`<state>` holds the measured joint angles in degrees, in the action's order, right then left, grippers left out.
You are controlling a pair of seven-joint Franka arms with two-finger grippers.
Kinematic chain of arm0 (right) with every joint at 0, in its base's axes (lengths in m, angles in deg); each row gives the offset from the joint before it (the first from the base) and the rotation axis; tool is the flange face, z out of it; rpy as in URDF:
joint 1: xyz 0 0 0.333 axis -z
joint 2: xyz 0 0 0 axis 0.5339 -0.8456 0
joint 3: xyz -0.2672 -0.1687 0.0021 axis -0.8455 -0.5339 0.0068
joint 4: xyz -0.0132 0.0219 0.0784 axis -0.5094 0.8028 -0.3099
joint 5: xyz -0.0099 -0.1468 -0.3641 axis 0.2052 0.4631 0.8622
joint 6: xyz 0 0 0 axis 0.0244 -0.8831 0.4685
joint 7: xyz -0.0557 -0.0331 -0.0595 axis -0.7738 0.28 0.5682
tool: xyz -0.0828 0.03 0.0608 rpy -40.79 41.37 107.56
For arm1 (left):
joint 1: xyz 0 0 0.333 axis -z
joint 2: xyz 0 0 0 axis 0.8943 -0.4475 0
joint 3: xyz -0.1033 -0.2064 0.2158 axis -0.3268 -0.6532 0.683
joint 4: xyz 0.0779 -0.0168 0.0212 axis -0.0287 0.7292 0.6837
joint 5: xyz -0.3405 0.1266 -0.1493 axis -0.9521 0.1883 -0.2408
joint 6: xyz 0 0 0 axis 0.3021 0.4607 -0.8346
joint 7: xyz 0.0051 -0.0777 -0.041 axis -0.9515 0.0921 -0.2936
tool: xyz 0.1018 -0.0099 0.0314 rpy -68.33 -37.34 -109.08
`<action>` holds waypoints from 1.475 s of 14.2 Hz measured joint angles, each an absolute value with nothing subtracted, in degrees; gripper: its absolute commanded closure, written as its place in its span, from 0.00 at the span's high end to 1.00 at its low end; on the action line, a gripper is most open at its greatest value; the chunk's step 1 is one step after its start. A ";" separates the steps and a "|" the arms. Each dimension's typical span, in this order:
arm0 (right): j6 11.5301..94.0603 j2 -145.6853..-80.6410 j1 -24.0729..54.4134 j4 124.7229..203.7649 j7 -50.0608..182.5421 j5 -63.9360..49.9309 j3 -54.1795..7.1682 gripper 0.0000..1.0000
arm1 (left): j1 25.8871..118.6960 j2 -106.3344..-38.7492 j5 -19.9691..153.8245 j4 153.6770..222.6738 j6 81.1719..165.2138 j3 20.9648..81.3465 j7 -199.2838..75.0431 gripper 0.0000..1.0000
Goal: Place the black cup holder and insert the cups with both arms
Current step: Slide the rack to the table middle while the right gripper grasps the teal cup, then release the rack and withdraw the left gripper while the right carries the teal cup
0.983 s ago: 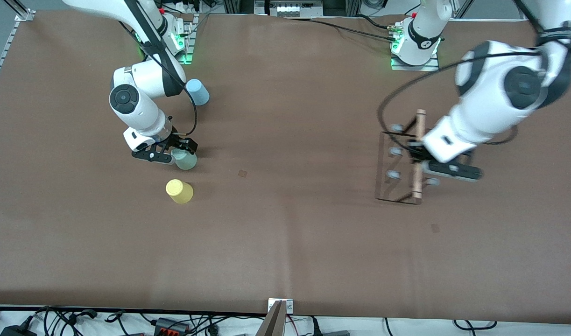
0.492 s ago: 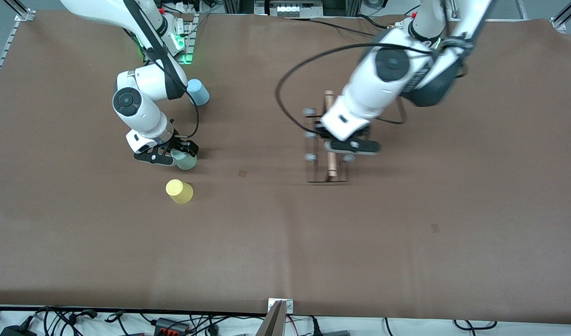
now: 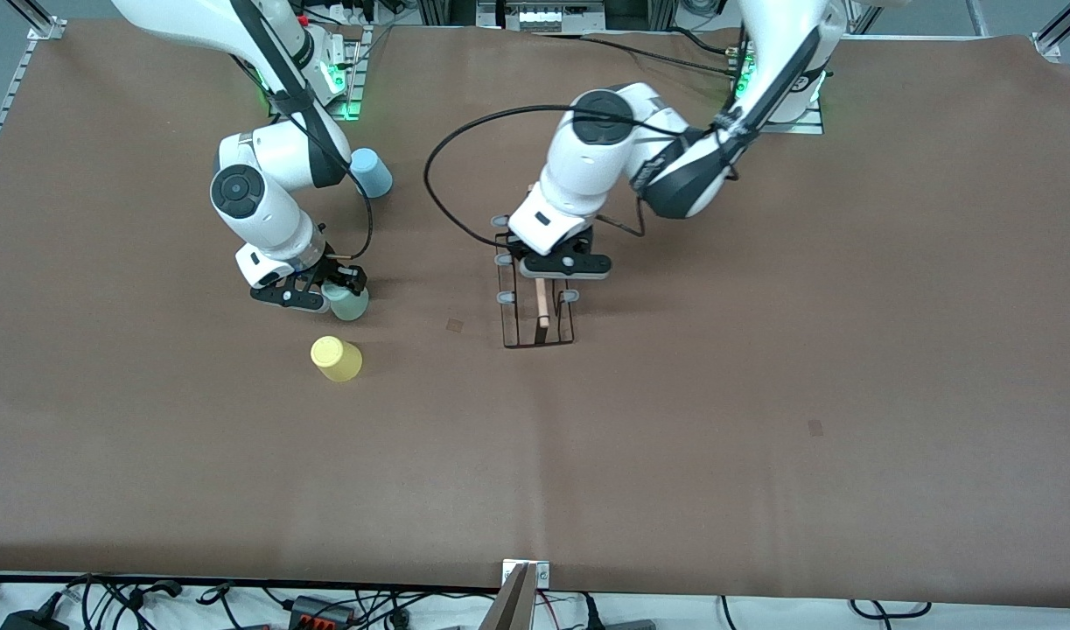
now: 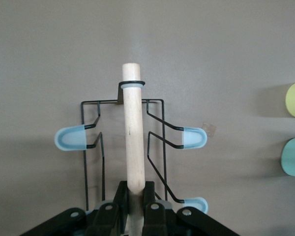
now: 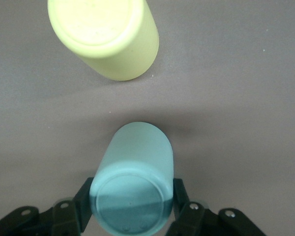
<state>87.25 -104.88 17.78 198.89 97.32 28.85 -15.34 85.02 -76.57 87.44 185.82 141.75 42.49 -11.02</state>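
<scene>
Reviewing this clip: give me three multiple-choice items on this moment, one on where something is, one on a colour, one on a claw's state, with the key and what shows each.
1. Which cup lies nearest the front camera?
A. yellow cup
B. blue cup
C. mint cup

2. What colour is the cup between the right claw's fingers?
A. yellow
B. mint green
C. light blue

3. What is the left claw doing?
A. hanging open over bare table
B. shut on a cup
C. shut on the cup holder's wooden rod

Key:
1. A: the yellow cup sits lowest, the blue cup highest.
2. B: the right claw brackets the mint cup.
3. C: the left claw clamps the wooden rod of the cup holder.
</scene>
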 measured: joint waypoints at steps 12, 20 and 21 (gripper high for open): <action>73.80 -92.70 20.43 198.29 96.10 28.86 -15.37 0.14 | 85.20 -76.63 91.83 183.52 141.56 42.65 -6.86 1.00; 72.03 -87.80 18.99 194.43 131.60 28.67 3.05 0.14 | 72.07 -64.75 92.23 182.40 122.45 43.06 -31.07 1.00; 71.90 -87.88 18.54 193.17 135.27 28.64 4.50 0.14 | 70.00 -63.73 92.24 182.40 119.64 43.08 -36.89 1.00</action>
